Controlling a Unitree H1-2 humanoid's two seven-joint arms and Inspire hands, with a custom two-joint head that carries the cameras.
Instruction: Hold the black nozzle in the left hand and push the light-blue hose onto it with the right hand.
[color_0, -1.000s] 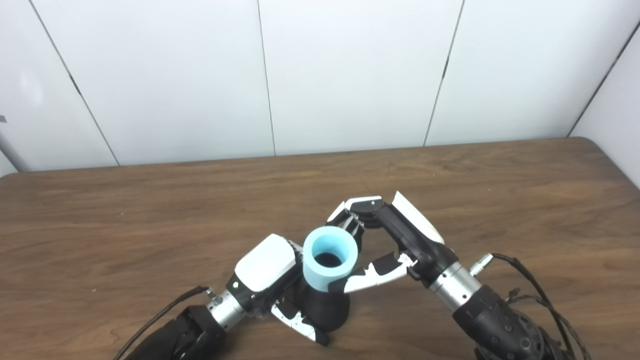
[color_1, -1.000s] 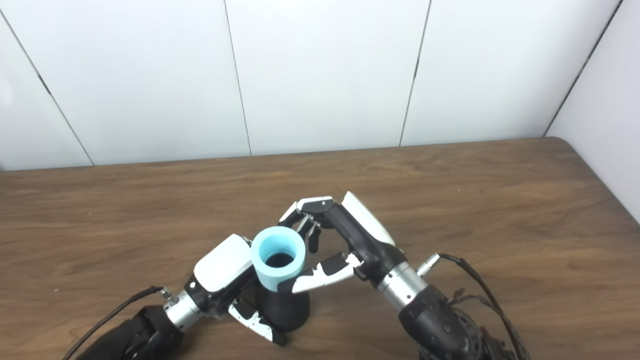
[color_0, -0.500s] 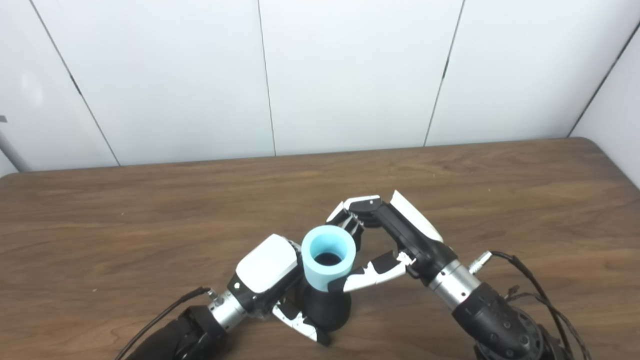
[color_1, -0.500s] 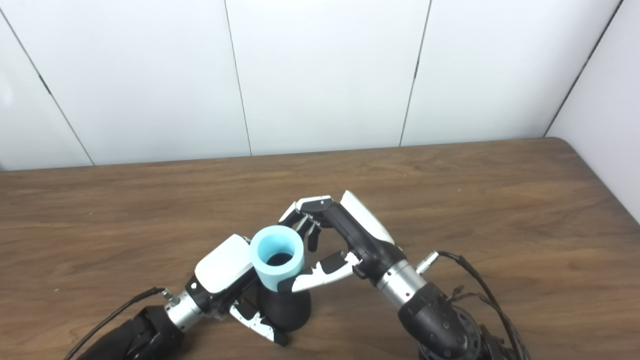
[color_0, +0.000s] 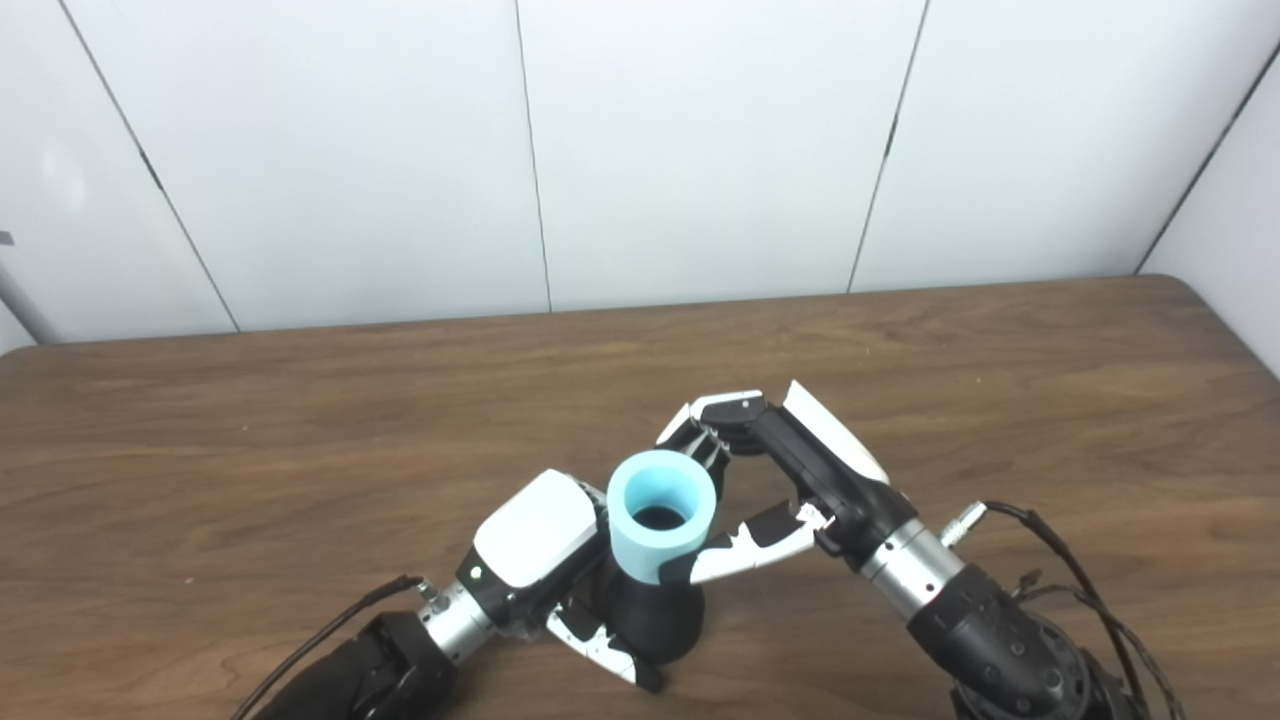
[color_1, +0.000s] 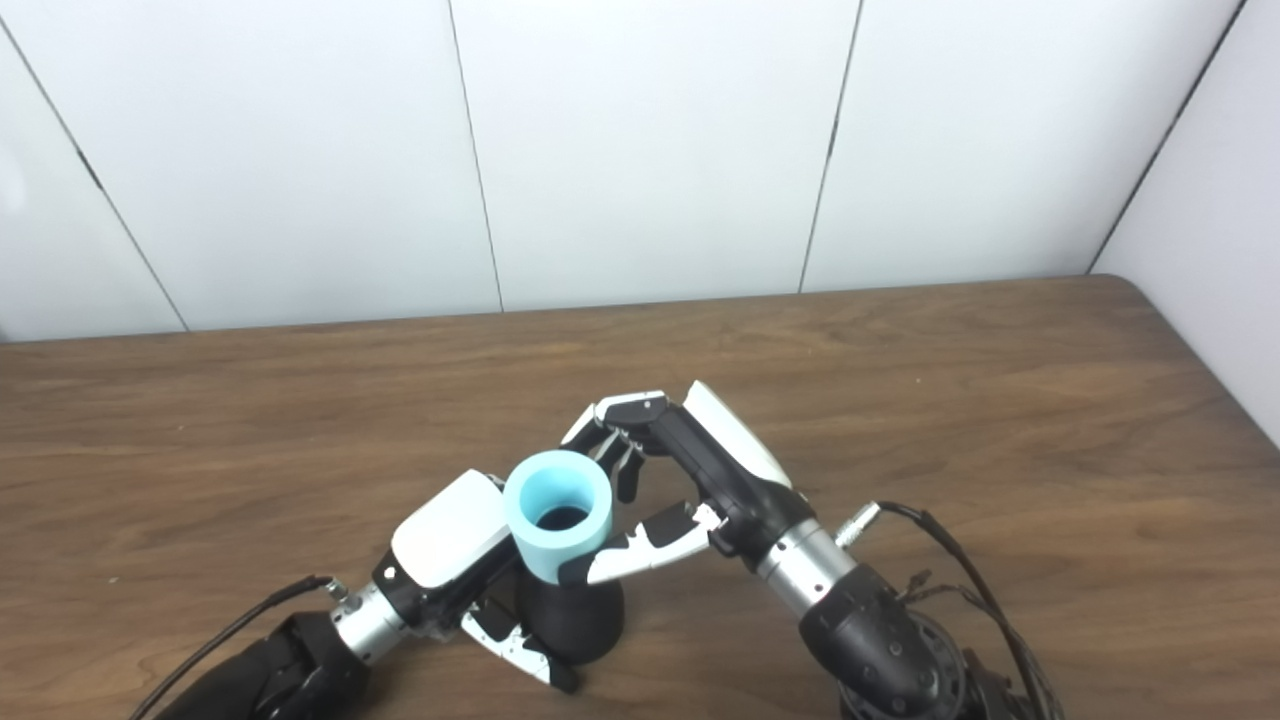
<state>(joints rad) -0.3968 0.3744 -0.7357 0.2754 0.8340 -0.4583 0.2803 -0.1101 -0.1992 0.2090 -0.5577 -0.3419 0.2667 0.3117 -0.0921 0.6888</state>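
The black nozzle (color_0: 655, 622) stands upright on the wooden table (color_0: 300, 420) near the front edge. My left hand (color_0: 535, 550) is shut around its left side. The light-blue hose (color_0: 660, 515), a short open tube, sits on top of the nozzle with its opening facing up. My right hand (color_0: 780, 480) is shut on the hose, fingers behind it and thumb across its front. The same shows in the right eye view: nozzle (color_1: 570, 620), hose (color_1: 557, 512), left hand (color_1: 450, 548), right hand (color_1: 690, 470).
White wall panels (color_0: 700, 150) stand behind the table's far edge. A black cable (color_0: 1060, 580) trails from my right wrist, and another (color_0: 330, 630) from my left forearm.
Almost nothing has moved. Both hands and the hose have shifted a few pixels; the grips are the same.
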